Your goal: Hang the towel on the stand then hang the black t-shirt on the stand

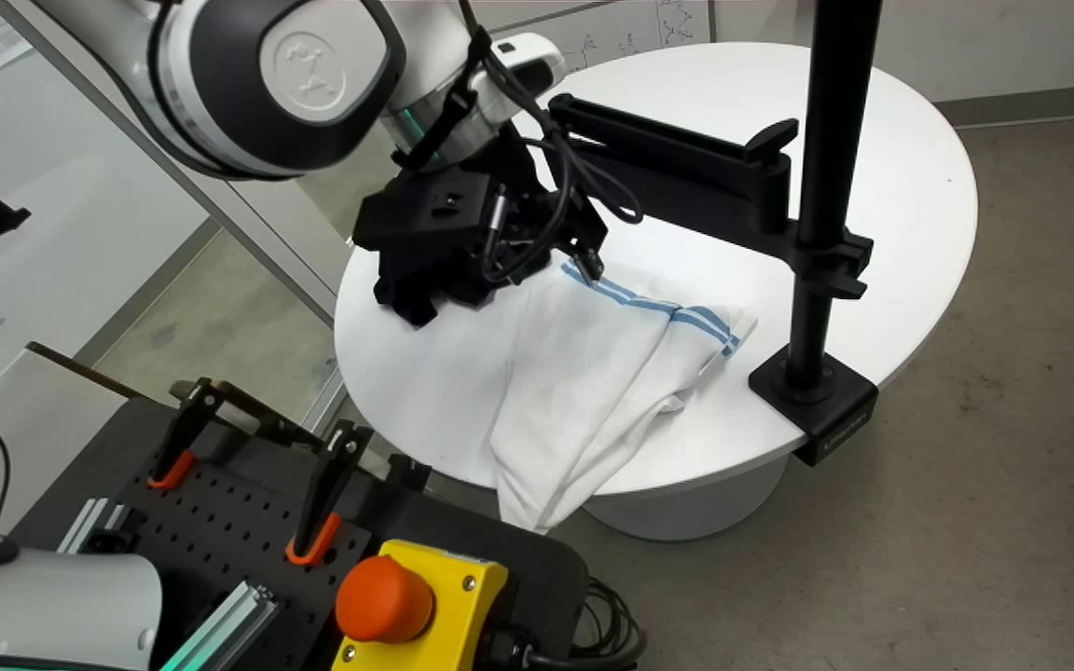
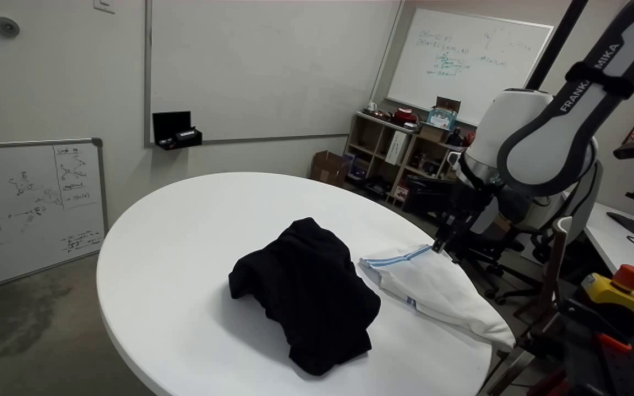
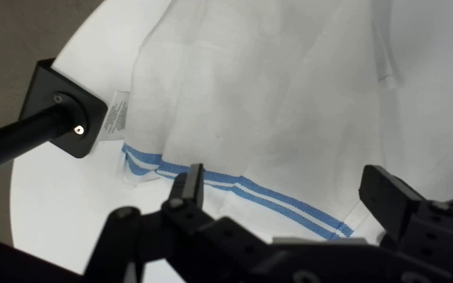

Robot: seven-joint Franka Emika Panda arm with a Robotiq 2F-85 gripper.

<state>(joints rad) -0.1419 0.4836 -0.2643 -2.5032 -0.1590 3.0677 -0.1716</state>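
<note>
The towel (image 1: 593,382), white with blue stripes, is lying on a round white bench (image 1: 919,205), its plain end drooping over the rim at 7 o'clock in an exterior view. The gripper (image 3: 283,171) is hanging above the striped edge, its jaws standing wide apart; whether it is touching cloth is unclear. Around that same bench clock, the black stand (image 1: 835,149) is rising from the rim at 4, its bar (image 1: 667,177) reaching toward 10 and, from this angle, crowding the robot arm (image 1: 313,84). Off the bench, a yellow box (image 1: 462,587) with a red button (image 1: 383,596) is sitting at 7, and two orange-tipped clamps (image 1: 327,480) are standing at 8. In an exterior view, the black t-shirt (image 2: 306,297) is lying crumpled mid-bench, the towel just beside it at 3 o'clock.
</note>
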